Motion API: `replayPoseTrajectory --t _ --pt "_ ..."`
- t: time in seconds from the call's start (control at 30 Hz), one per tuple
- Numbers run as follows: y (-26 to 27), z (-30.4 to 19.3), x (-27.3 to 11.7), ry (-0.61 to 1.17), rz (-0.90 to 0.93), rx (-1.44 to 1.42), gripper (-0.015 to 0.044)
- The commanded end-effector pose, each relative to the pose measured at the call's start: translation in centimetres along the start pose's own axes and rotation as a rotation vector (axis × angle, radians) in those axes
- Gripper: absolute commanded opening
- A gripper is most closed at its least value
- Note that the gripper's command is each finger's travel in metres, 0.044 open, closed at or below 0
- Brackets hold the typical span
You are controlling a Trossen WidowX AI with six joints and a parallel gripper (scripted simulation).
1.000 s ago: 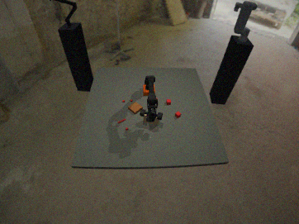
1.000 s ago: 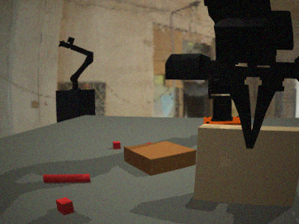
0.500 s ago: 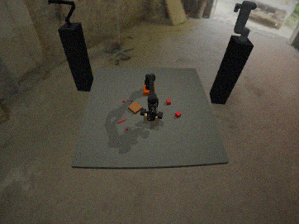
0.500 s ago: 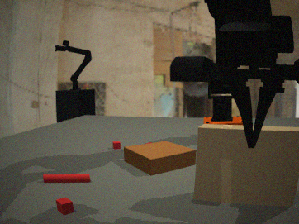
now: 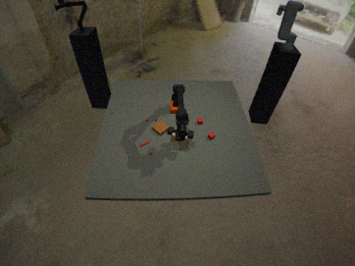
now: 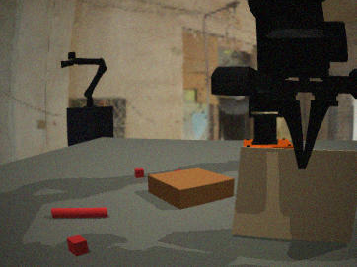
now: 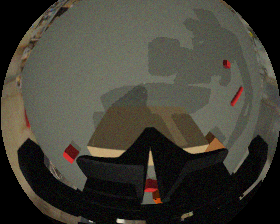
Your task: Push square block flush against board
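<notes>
The square block is orange-brown and lies flat on the table. The board is a tan panel standing on its edge, with a broad face toward the exterior camera. The block lies left of the board in the exterior view, with a narrow strip of table between them and its sides turned at an angle to the board. My gripper is shut and empty. Its tips point down and overlap the upper part of the board's face; whether they touch it I cannot tell.
Red cubes lie right of the arm in the top view. A red rod and a small red cube lie on the block's side. The arm's orange base is behind.
</notes>
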State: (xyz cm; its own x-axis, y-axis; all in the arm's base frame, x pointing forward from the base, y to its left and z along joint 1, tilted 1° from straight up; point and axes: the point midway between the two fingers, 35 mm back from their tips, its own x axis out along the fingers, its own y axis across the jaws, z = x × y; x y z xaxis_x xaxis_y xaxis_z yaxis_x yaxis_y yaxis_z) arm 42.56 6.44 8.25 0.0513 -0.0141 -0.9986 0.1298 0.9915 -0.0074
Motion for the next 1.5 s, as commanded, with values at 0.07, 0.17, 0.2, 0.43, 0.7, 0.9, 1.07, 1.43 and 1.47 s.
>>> replayPoseTrajectory --t 0.07,0.17,0.2,0.43,0.7,0.9,1.07,1.43,1.47 --pt "0.0 -1.0 0.2 0.007 -0.003 0.003 0.0000" --pt "0.0 -1.4 0.2 0.007 -0.003 0.003 0.0000" --pt "0.0 -1.6 0.3 0.007 -0.003 0.003 0.0000" --pt "-0.1 -2.6 0.3 0.008 -0.003 0.003 0.0000" --pt "-0.1 -2.9 0.4 0.008 -0.003 0.003 0.0000" --pt "0.0 -2.0 0.3 0.007 -0.003 0.003 0.0000" --pt "0.0 -1.2 0.3 0.007 -0.003 0.003 0.0000" --pt "0.0 0.7 0.3 0.005 -0.003 0.003 0.0000" --pt "0.0 0.8 0.3 0.005 -0.003 0.003 0.0000"
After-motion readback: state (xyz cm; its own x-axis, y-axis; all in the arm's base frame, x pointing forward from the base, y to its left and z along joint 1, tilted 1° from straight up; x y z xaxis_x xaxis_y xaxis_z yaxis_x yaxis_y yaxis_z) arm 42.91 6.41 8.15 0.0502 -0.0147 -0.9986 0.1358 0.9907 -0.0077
